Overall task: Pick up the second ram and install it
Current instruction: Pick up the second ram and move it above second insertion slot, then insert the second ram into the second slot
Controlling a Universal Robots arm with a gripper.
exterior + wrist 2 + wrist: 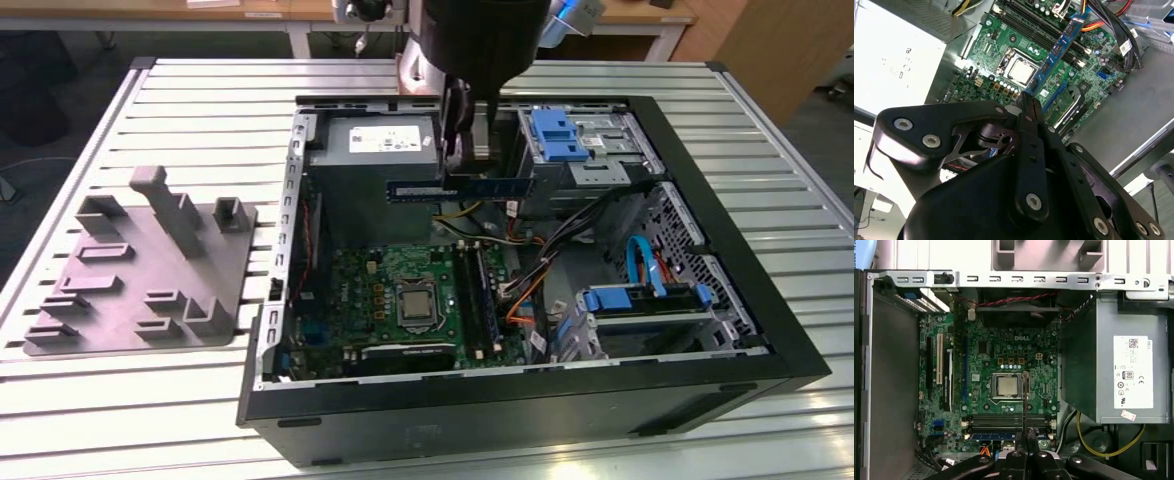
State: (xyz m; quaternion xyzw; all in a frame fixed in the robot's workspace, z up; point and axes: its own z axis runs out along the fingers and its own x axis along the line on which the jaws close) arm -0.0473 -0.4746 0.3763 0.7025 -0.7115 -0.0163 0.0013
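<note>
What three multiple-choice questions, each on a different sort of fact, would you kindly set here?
1. Where is the second ram? A on the table; B held above the open computer case; C on the floor.
2. What colour is the motherboard? A green; B red; C white.
3. The gripper is: A open; B shut on the second ram; C shut on a cable.
Answers: 1 B, it hangs over the case; 2 A, the board shows green; 3 B, it clamps the stick.

Open computer case point(534, 410), grey fixture point(134, 270)
</note>
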